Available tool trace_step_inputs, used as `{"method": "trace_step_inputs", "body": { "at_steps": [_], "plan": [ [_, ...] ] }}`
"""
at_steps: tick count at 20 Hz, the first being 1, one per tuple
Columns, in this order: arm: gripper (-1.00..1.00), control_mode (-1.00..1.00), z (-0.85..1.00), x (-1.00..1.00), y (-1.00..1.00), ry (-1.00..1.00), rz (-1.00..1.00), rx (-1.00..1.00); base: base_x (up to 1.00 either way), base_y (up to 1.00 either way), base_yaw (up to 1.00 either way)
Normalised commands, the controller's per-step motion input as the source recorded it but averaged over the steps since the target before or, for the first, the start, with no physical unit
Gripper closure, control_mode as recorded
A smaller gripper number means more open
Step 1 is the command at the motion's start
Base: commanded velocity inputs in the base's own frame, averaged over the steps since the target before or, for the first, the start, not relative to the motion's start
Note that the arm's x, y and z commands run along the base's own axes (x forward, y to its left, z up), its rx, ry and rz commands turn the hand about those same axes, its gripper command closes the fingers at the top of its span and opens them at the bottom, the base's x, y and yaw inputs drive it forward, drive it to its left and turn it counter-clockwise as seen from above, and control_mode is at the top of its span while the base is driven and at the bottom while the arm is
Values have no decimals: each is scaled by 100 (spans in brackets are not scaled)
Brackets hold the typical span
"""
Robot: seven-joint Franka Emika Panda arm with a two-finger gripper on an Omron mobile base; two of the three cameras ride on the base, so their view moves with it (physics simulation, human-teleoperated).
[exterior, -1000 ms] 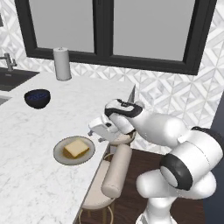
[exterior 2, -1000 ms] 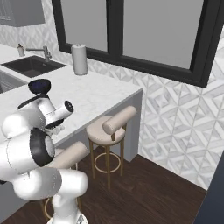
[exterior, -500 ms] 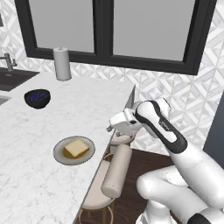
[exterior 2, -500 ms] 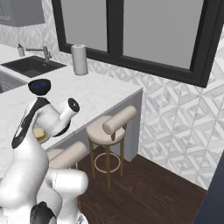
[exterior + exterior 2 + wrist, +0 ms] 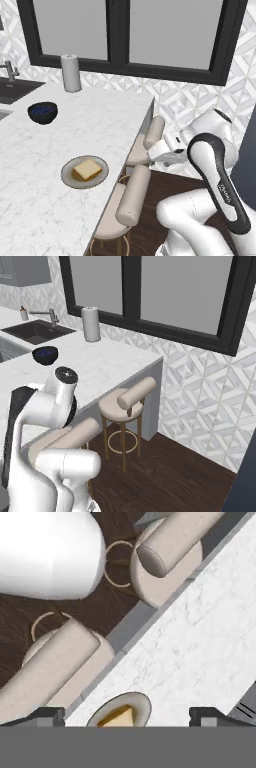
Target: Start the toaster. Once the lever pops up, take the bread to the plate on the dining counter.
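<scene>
The bread (image 5: pixel 87 169), a golden-tan square slice, lies on the round grey plate (image 5: pixel 67 178) near the front edge of the white marble dining counter (image 5: pixel 90 125). My gripper (image 5: pixel 161 150) hangs off the counter's edge to the right of the plate, above the stools. In the hand view the gripper (image 5: pixel 128 716) is open, its dark fingertips (image 5: pixel 47 715) wide apart with nothing gripped. Past them, the bread (image 5: pixel 120 716) and the plate (image 5: pixel 142 704) show at the bottom. The toaster is partly in view at the lower right edge.
A dark blue bowl (image 5: pixel 42 112) and a paper towel roll (image 5: pixel 71 73) stand farther back on the counter, beside a sink (image 5: pixel 15 90) with a faucet (image 5: pixel 45 315). Two padded stools (image 5: pixel 132 197) (image 5: pixel 150 135) stand under the counter's overhang. Dark wood floor (image 5: pixel 170 471) lies to the right.
The hand has drawn back to the right, from beside the plate to beyond the counter's edge. The bread stays on the plate. The jaws stay open.
</scene>
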Motion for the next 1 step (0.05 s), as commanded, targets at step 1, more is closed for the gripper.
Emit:
{"method": "trace_step_inputs", "body": {
  "at_steps": [1],
  "plan": [
    [-100, -100, -26, -100, -24, 0, -17, -69, 0, 0, 0]
  ]
}}
